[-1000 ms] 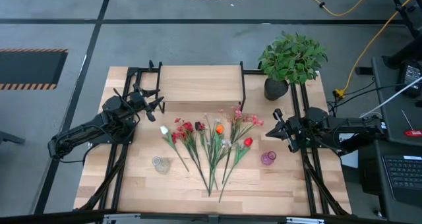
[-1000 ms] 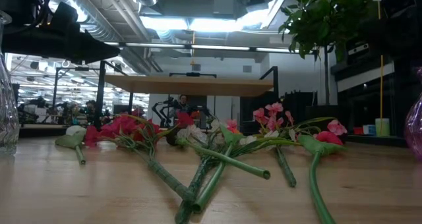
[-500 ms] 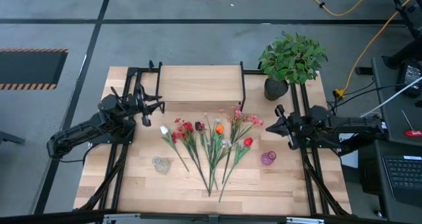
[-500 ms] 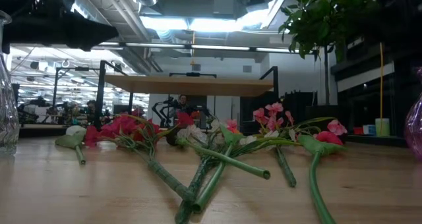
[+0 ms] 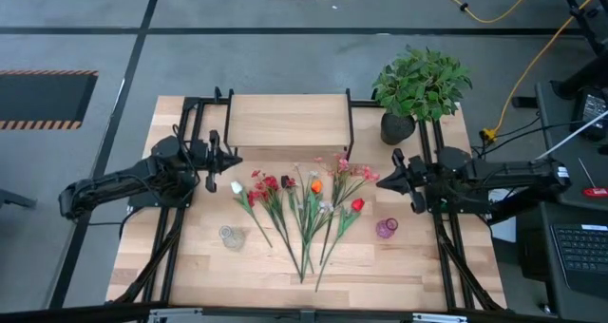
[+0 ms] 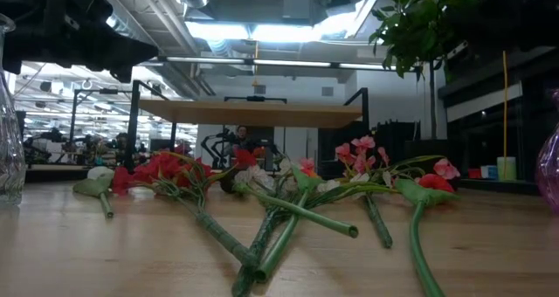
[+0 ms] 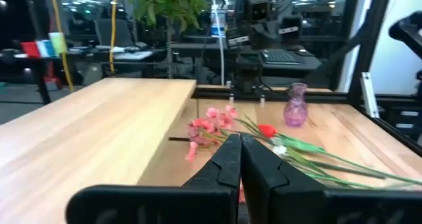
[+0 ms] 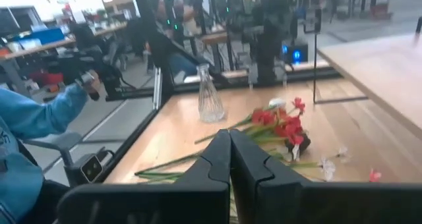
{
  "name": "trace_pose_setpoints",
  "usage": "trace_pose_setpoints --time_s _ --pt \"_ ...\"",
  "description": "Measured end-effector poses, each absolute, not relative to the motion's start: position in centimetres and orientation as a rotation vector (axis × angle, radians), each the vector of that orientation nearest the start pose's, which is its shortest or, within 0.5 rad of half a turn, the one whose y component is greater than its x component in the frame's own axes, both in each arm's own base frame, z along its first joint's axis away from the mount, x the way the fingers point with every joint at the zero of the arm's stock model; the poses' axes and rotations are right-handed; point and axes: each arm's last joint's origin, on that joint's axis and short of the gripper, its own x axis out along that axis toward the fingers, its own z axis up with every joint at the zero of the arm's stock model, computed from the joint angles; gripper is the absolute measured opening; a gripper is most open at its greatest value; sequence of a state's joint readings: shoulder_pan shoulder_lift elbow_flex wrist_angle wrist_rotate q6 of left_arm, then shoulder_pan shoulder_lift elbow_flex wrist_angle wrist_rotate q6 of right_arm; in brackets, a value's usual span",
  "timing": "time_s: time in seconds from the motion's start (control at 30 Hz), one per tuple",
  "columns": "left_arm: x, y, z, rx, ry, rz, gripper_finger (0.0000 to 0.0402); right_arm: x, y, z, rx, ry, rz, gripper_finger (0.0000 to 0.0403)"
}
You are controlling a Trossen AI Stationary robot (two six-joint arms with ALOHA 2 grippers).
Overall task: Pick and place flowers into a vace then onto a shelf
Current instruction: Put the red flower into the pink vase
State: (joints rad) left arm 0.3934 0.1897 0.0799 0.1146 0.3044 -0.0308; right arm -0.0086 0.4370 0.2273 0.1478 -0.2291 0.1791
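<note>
Several flowers (image 5: 304, 204) lie flat on the wooden table, blooms toward the shelf (image 5: 288, 121) and stems toward the near edge. A clear glass vase (image 5: 231, 236) stands upright near the left of the bunch, and a small purple vase (image 5: 386, 228) stands at its right. My left gripper (image 5: 231, 160) hovers shut, pointing level, left of the blooms and in front of the shelf. My right gripper (image 5: 388, 179) hovers shut, level, just right of the pink blooms. Both are off the table and hold nothing, as the wrist views show (image 7: 241, 151) (image 8: 231, 148).
A bushy green plant in a black pot (image 5: 418, 85) stands at the far right corner beside the shelf. Black frame rails (image 5: 171, 237) run along both table sides. A person in a blue sleeve (image 8: 33, 118) sits beyond the table's near edge.
My left gripper has shut its open fingers and swung round from facing the shelf toward the flowers. My right gripper has risen and reached slightly toward the blooms, staying shut. The flowers and vases have not moved.
</note>
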Motion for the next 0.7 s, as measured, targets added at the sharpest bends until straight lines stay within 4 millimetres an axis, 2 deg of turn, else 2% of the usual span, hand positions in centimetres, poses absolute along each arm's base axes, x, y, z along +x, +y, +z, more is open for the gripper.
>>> trace_pose_setpoints --time_s 0.27,0.4,0.57,0.7 --pt "11.0 2.3 21.1 0.034 0.016 0.063 0.0001 15.4 0.5 23.7 0.120 0.133 0.211 0.0000" --pt "11.6 2.1 21.9 0.037 0.140 0.132 0.0002 16.3 0.5 24.7 0.098 0.137 0.212 0.0000" --pt "12.5 1.8 22.4 -0.006 0.332 0.217 0.0001 17.1 0.5 24.4 0.088 0.172 0.211 0.0000" --pt "13.4 1.4 23.2 0.005 0.387 0.195 0.0002 17.5 0.5 24.0 0.091 0.194 0.209 0.0000"
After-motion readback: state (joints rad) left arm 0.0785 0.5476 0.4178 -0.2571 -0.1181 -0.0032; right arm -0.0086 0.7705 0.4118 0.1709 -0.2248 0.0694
